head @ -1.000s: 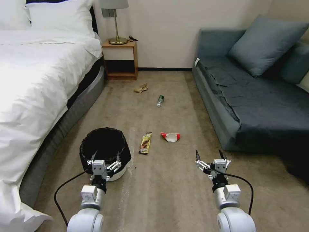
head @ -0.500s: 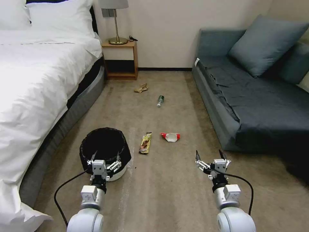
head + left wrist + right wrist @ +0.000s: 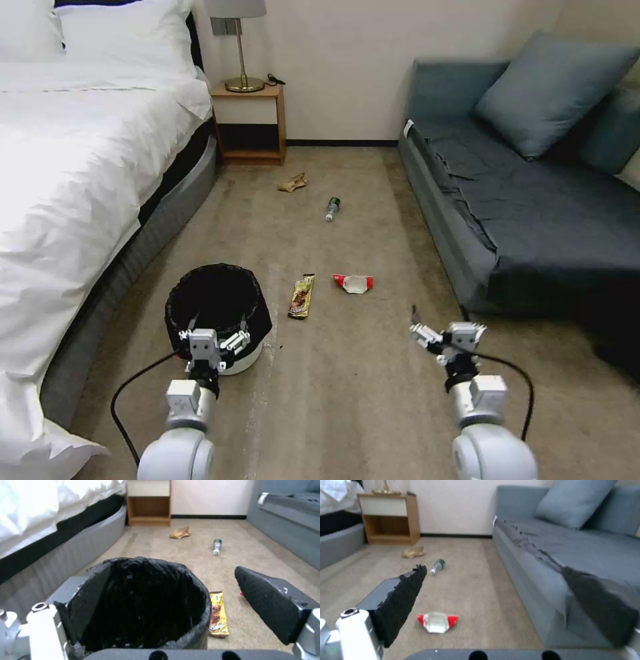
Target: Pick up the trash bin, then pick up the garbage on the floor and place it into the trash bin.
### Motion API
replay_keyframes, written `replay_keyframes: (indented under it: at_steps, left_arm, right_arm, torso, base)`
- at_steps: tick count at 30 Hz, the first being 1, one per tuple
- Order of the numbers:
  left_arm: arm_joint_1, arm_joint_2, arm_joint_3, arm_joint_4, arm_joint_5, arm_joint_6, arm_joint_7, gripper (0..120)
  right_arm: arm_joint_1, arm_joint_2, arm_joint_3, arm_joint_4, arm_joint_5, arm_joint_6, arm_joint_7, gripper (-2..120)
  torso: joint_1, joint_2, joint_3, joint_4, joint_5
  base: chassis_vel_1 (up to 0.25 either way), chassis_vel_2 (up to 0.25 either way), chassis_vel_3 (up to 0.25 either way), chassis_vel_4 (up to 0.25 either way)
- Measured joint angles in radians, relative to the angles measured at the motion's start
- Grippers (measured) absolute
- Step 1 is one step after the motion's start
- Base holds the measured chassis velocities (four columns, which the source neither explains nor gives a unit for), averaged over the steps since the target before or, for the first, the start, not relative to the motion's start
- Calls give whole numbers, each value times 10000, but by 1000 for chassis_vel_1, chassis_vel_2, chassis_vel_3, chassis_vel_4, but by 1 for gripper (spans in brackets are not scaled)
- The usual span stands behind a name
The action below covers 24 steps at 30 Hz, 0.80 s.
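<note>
I see the left gripper (image 3: 217, 325) spread wide at the near rim of the trash bin (image 3: 217, 313), which stands on the carpet (image 3: 347, 393) beside the bed (image 3: 80, 167), nothing clamped. My right gripper (image 3: 439, 317) hangs open over bare floor near the sofa (image 3: 533, 200). The 4 litter pieces lie loose: snack wrapper (image 3: 301, 297) just beside the bin, red-and-white packet (image 3: 353, 283), bottle (image 3: 332, 209) and paper scrap (image 3: 293, 183) farther toward the nightstand (image 3: 250, 123).

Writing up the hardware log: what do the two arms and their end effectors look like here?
Both match: glossy white rounded arm links, a silver-grey boxy wrist block, and a black cable looping off each wrist. The left end effector and the right end effector are white and grey with two fingers faced in black textured pads. No markings are legible.
</note>
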Motion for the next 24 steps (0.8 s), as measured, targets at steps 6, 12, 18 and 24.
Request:
replay_keyframes:
  at_steps: [6,12,18,24]
  left_arm:
    - [-313,-52,-369,-1082,-738,1636,-244,100]
    - [-430,550,-572,-1826,-1699,2679,-853,100]
    - [-908,1102,-1000,-1623,-3116,3462,-2076,100]
    - [-1863,1983,-1245,-682,-4901,4694,-3261,100]
  right_arm:
    - [-103,17,2,1299,262,-1010,691,100]
    - [-236,-305,-267,1105,131,-551,734,100]
    - [-356,-487,-447,1011,126,-470,787,100]
    - [-446,-535,-802,911,-39,-396,797,100]
  torso:
    - [0,0,0,-4,5]
    - [0,0,0,-2,4]
    - [0,0,0,-2,-1]
    - [0,0,0,-1,1]
  base:
    - [0,0,0,0]
    - [0,0,0,0]
    - [0,0,0,0]
    - [0,0,0,0]
